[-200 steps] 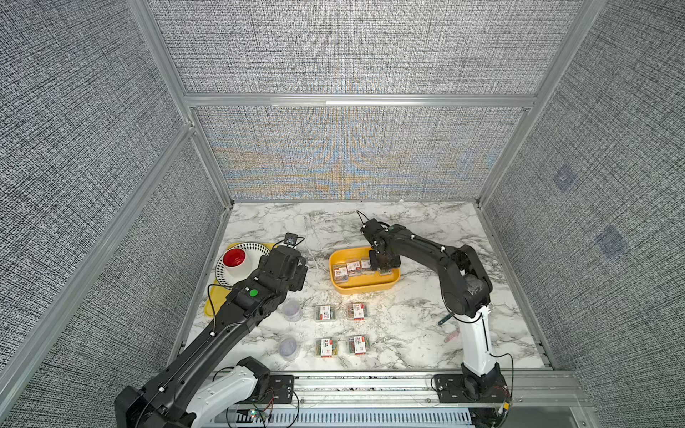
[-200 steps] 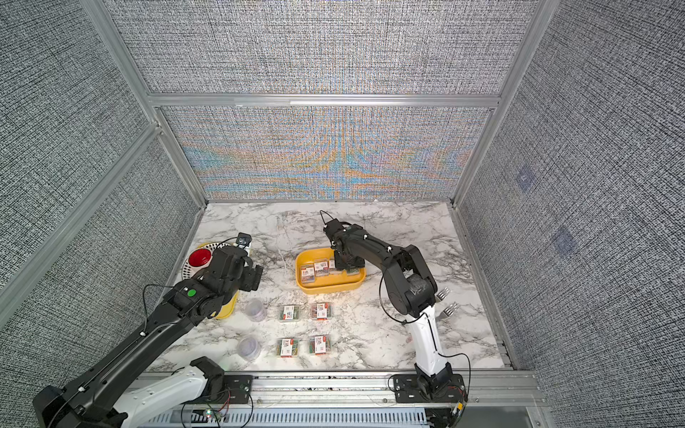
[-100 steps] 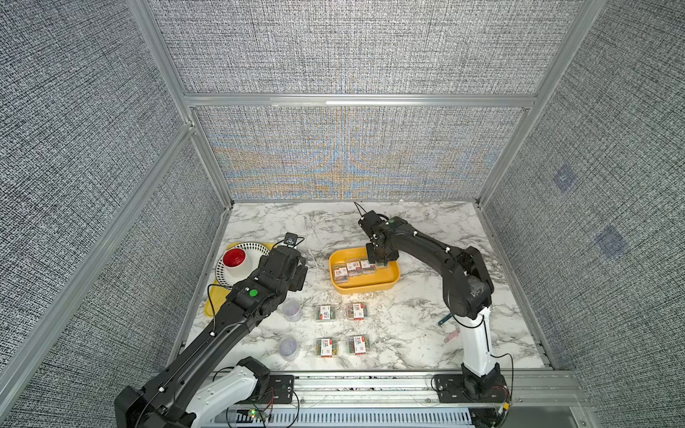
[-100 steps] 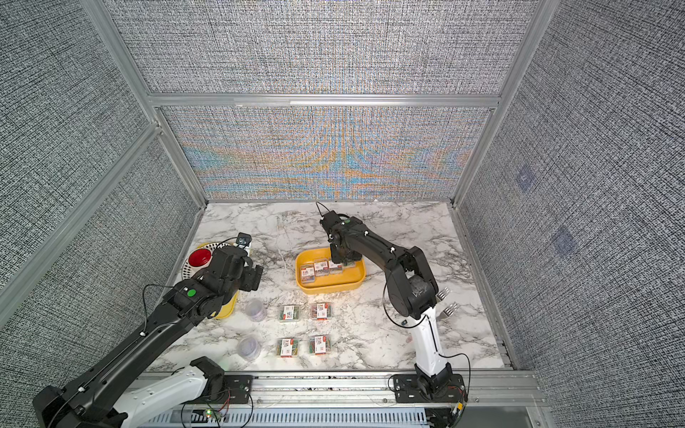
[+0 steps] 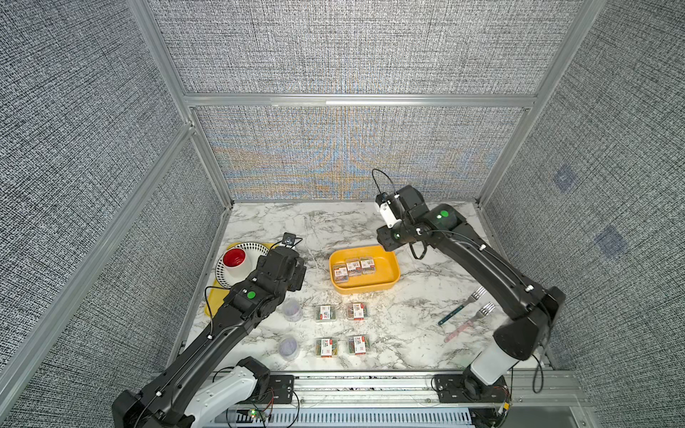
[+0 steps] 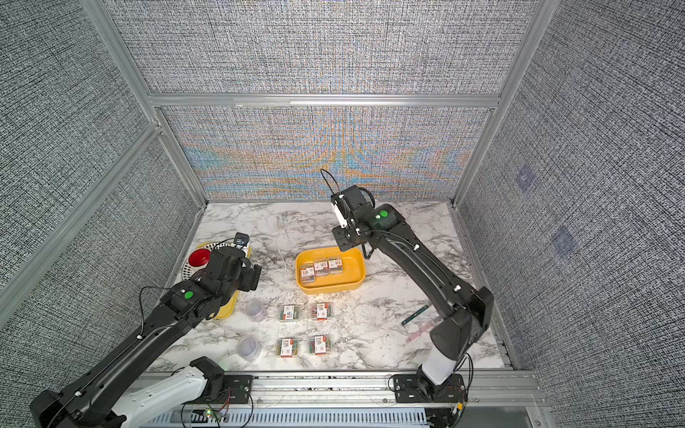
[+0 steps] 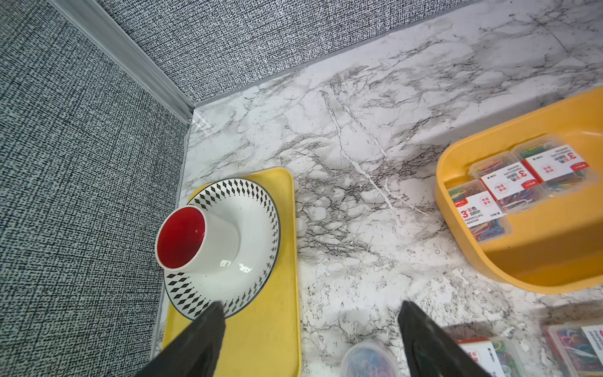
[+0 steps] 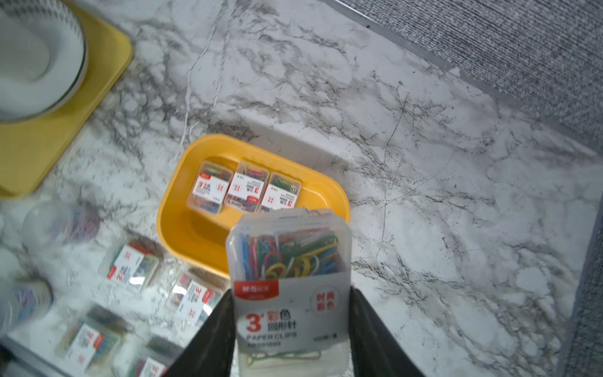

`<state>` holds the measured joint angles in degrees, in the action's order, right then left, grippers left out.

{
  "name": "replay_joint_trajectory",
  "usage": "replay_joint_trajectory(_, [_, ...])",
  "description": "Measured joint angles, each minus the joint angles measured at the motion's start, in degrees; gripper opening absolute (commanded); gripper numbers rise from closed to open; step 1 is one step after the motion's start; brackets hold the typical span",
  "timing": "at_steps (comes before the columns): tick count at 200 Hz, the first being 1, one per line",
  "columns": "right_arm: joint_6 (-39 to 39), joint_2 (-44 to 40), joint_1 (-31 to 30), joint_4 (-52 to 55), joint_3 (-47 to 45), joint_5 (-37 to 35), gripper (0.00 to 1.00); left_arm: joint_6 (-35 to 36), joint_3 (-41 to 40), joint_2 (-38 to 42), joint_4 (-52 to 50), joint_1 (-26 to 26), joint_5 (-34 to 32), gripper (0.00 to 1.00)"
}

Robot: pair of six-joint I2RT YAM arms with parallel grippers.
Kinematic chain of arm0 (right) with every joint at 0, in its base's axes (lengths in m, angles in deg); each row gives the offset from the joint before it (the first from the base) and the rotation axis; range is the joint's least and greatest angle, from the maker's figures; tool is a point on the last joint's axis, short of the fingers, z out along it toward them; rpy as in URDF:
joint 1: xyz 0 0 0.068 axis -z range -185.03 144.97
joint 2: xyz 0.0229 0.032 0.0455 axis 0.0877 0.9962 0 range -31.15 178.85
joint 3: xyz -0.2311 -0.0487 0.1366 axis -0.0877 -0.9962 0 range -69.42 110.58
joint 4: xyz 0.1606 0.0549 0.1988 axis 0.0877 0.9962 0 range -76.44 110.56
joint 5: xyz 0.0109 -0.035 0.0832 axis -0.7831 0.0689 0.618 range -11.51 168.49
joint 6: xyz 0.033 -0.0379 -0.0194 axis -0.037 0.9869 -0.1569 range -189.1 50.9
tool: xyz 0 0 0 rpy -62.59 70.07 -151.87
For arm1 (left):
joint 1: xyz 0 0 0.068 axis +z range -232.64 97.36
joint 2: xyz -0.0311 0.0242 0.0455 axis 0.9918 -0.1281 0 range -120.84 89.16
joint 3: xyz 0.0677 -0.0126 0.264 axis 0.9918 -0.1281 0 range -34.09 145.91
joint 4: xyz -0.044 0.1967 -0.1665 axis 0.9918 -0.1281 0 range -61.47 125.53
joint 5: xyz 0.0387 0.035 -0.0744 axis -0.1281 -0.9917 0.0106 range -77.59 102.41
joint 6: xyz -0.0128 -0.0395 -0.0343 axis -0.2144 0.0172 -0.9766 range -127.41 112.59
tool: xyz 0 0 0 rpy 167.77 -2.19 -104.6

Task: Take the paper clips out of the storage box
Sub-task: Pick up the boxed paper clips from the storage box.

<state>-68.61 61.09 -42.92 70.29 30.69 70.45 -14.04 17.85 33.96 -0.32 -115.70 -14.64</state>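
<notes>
The right tool [image 8: 292,326] is clamped on one paper clip case [image 8: 288,261], its fingers [image 8: 215,329] pressing the case's long sides. It holds the case in the air by the far right corner of the storage box [image 5: 365,287]. Three more cases [image 5: 353,266] lie side by side in the box's far left part. Four cases [image 5: 325,313] sit in a two-by-two block on the surface [image 5: 407,333] just near of the box, with two round tubs [image 5: 291,309] to their left. The left tool [image 7: 313,329] hangs open and empty above the surface between the box and a yellow tray [image 7: 280,342], which carries a patterned plate [image 7: 257,209] and a red-lined cup [image 7: 212,241].
</notes>
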Motion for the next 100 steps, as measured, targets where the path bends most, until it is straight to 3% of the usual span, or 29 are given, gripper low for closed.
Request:
replay_joint_trajectory(53, [26.8, -17.1, -5.6, -5.8, -20.6, 8.2, 0.45, 0.3, -0.9, 0.9, 0.2, 0.2, -0.9, 0.86])
replay_joint_trajectory(100, [41.0, -20.1, -8.8, -7.1, -30.5, 9.0, 0.45, 0.6, -1.2, 0.7, 0.2, 0.2, -1.5, 0.87])
